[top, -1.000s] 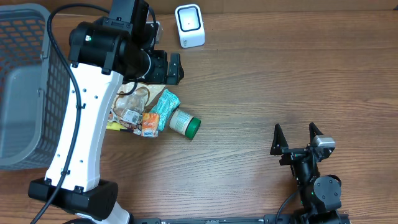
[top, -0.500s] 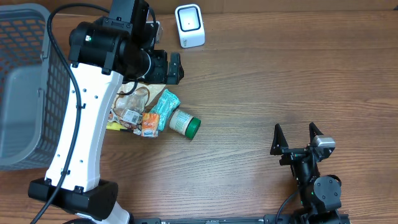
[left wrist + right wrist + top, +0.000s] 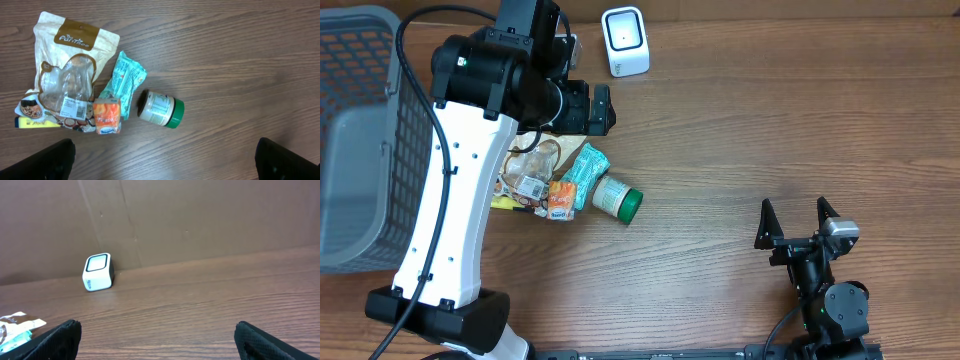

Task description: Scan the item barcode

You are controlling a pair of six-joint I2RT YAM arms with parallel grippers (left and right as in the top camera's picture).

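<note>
Sitting at the table's left edge — grey mesh basket (image 3: 360, 40). Gaping wide, holding nothing — left gripper (image 3: 602, 110), right gripper (image 3: 794, 208).

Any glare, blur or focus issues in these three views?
Overhead: evenly lit, sharp, no harsh glare on the table, but the left arm hides part of the item pile. Left wrist: crisp, no hot spot on the jar; left claw fingertips dark and soft in the bottom corners. Right wrist: scanner sharp, right claw fingertips blurred.

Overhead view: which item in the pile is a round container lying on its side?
The green-lidded jar, rightmost; the pouch and packets beside it are flat.
</note>
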